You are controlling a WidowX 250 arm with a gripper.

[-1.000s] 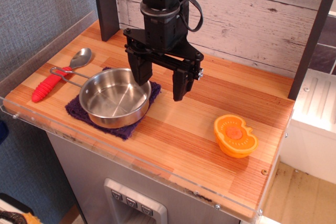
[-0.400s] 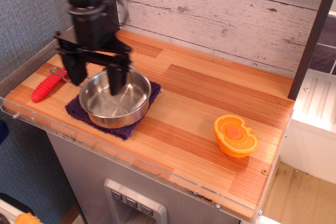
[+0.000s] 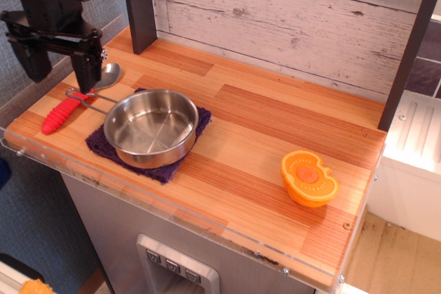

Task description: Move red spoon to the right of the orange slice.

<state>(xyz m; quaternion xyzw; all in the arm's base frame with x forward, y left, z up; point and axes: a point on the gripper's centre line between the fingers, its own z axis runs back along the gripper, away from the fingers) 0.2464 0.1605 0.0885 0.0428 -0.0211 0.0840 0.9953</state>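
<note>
The red spoon [image 3: 63, 111] lies at the table's far left, its ribbed red handle toward the front edge and its silver bowl [image 3: 108, 74] toward the back. My gripper [image 3: 58, 74] hangs open above the spoon, one finger [image 3: 87, 74] over the spoon's neck and the other [image 3: 32, 62] out past the left edge. It holds nothing. The orange slice [image 3: 308, 177] sits cut face up near the table's front right.
A steel pan [image 3: 151, 127] on a purple cloth [image 3: 163, 169] stands right of the spoon; its wire handle [image 3: 84, 98] crosses the spoon's handle. A dark post [image 3: 140, 5] and plank wall stand behind. A clear guard rims the table's right and front edges.
My gripper has swept from above the pan's right rim to the left, past the pan, and now hangs over the spoon. It stayed open. Nothing on the table moved.
</note>
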